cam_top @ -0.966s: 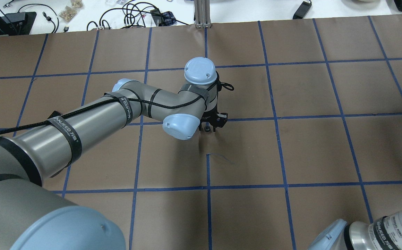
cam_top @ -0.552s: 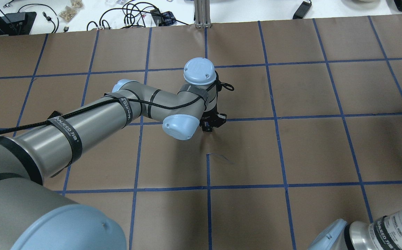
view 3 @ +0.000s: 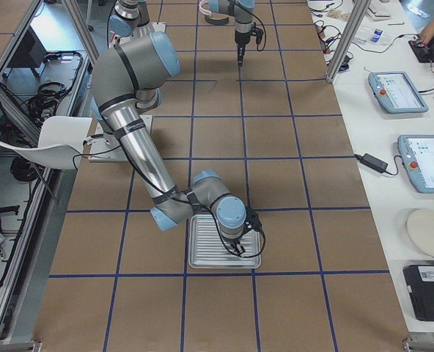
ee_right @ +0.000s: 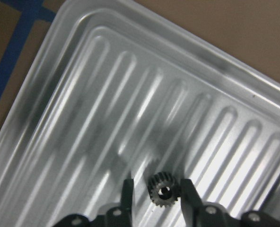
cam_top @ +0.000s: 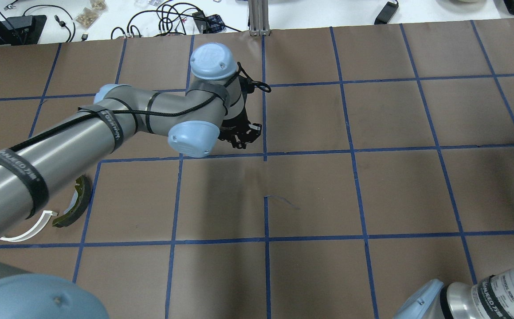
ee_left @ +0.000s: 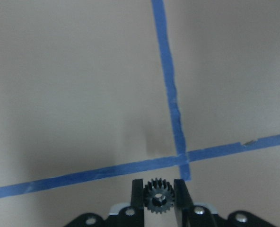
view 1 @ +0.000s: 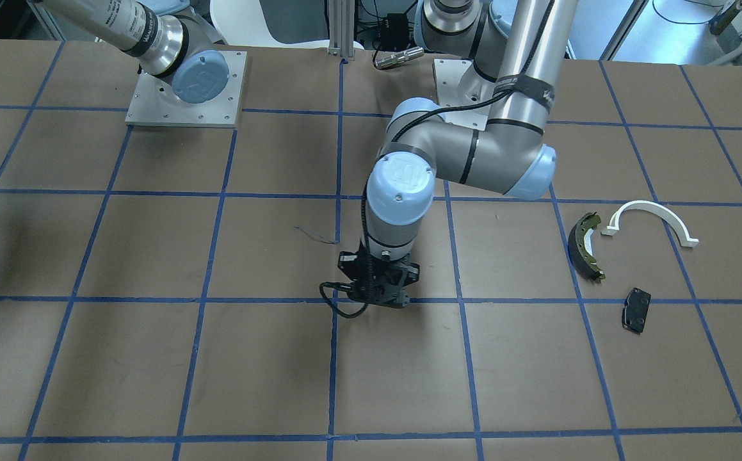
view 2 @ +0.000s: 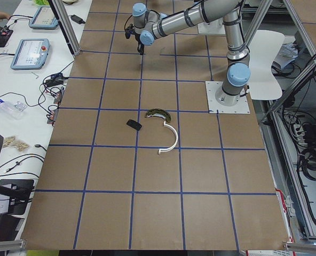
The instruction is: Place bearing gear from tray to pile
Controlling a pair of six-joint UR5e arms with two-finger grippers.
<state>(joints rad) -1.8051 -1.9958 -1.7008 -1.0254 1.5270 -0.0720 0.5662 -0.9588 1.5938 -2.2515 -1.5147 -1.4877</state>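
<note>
At the left of the overhead view we see the pile (view 1: pixel 587 248): an olive brake shoe (cam_top: pixel 80 204), a white half-ring (cam_top: pixel 35 230) just beside it, and a flat black pad (view 1: pixel 636 310) near them, hidden in this view by the arm. All three lie on the brown bench (cam_top: pixel 319 195). Well apart from them, mid-bench, the left pincer (ee_left: pixel 159 183) is clamped on the bearing gear (ee_left: pixel 159 196). We see the gear's teeth caught between both fingers, over a crossing of blue tape (ee_left: pixel 182 158). At the far right, the right pincer (ee_right: pixel 156 182) sits low over the ribbed silver tray (ee_right: pixel 83 94). Its fingers are spread to either side of a second gear (ee_right: pixel 163 191) lying on the tray floor, and a gap shows at one finger.
</note>
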